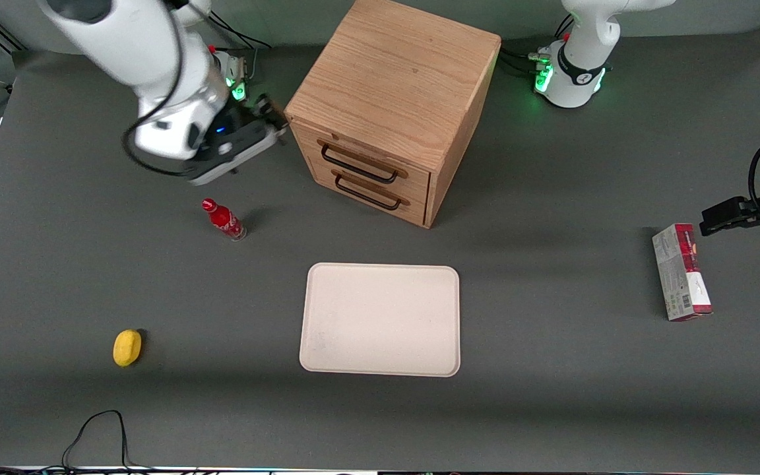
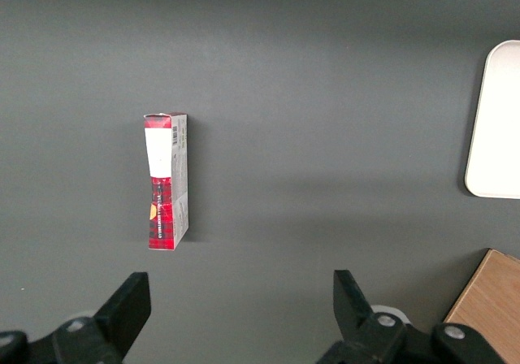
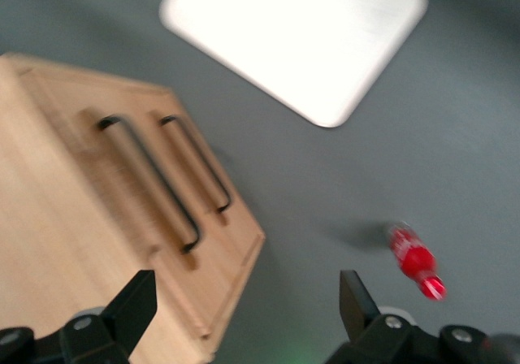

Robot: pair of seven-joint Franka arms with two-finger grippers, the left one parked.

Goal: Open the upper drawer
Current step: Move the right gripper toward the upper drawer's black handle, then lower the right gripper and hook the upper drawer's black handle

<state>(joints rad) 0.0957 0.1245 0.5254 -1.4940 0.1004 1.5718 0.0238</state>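
The upper drawer was seen fully closed, its handle ungrasped, while the tool was held open and empty at its ten o'clock

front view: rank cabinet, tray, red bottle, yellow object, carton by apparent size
1. oak cabinet
2. tray
3. carton
4. red bottle
5. yellow object, close to the bottle, unsure.
The gripper, open, hovers beside the cabinet.

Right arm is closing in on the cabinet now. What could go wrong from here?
The gripper, fingers open, hangs beside the cabinet, not yet at the upper drawer. The bottom drawer has a matching handle close below, so it might grab that one. A low swing could topple the red bottle.
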